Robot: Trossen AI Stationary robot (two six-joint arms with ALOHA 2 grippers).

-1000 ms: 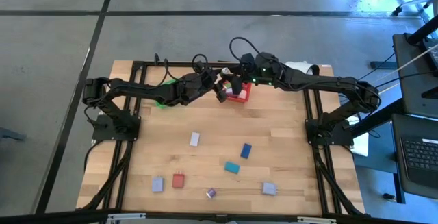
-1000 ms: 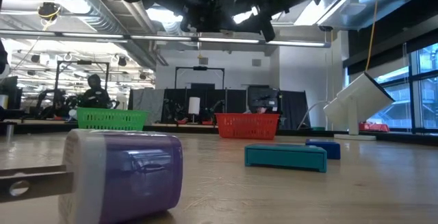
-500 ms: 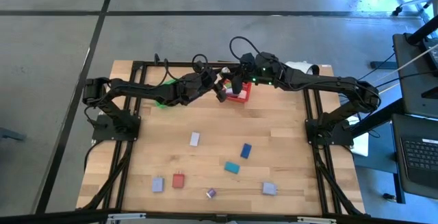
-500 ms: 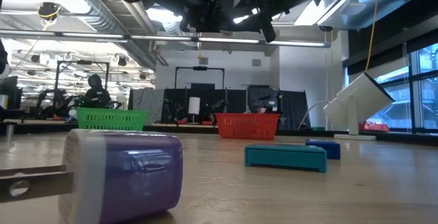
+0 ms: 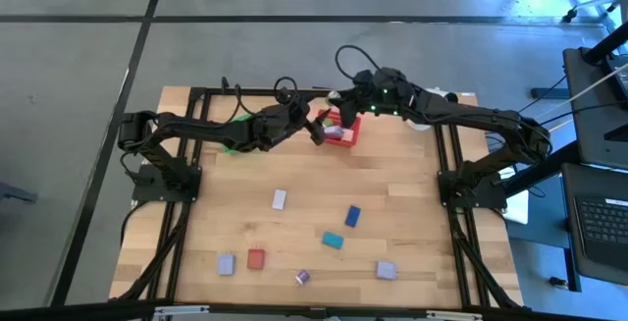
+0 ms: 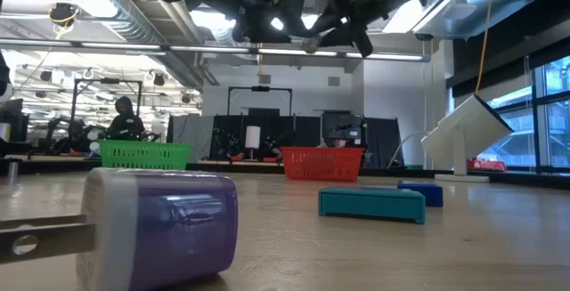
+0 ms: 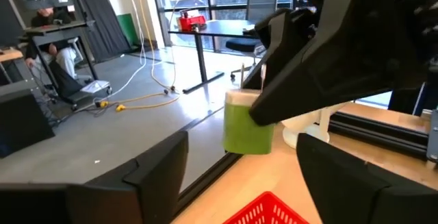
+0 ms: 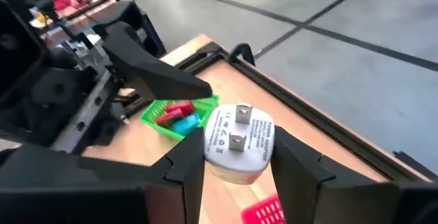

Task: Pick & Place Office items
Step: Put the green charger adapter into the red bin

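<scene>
Risk: my right pincer (image 8: pixel 236 157) pinches the green-white plug (image 8: pixel 237 142) above the red basket (image 5: pixel 342 136), probably; weak grip drops it outside. Left pincer (image 7: pixel 243 166) spread.

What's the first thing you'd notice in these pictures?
Probably the white and green plug pinched in the right gripper, up in the air above the red basket at the table's far edge. The left gripper hangs open close by. Nearer, little coloured blocks are scattered over the wooden table.

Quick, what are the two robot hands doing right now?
Left end effector: open, holding nothing.
Right end effector: closed on the green-and-white plug adapter.
</scene>
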